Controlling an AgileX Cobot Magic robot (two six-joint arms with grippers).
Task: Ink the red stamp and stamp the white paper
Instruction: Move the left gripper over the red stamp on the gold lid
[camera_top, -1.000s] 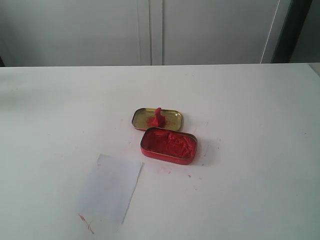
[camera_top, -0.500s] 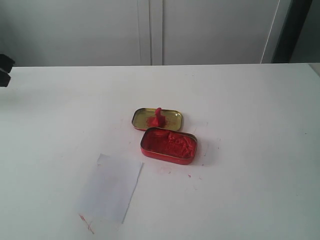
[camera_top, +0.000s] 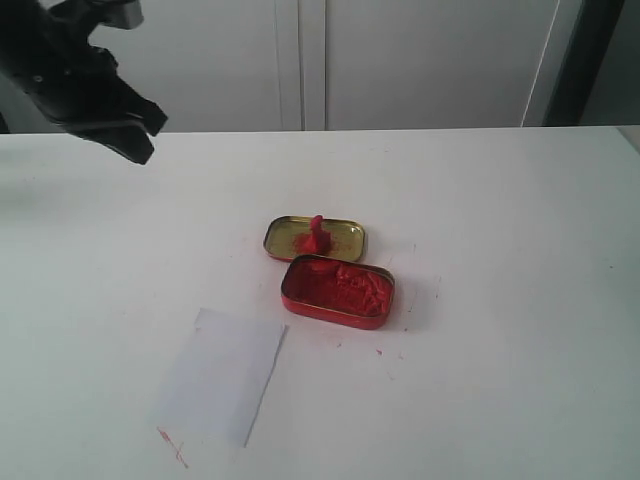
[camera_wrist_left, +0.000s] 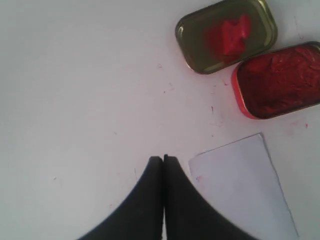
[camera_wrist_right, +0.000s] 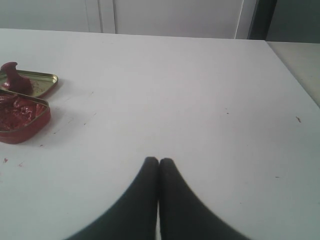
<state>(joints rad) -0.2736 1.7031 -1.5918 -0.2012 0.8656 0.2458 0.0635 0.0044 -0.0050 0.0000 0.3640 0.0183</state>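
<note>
The red stamp (camera_top: 317, 236), small and red all over, stands upright on its square base, narrow handle up, inside a gold-coloured lid (camera_top: 346, 240). The white paper (camera_top: 220, 375) lies flat at about 7 o'clock from it, well apart, its long edges slanting toward 1 o'clock.

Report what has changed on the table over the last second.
The left tool has swung into the exterior view from the upper left edge and now hangs over the far left of the table, shut and empty. Nothing was taken hold of or let go. The red stamp still stands in the gold lid beside the red tin, and the white paper has not moved.
</note>
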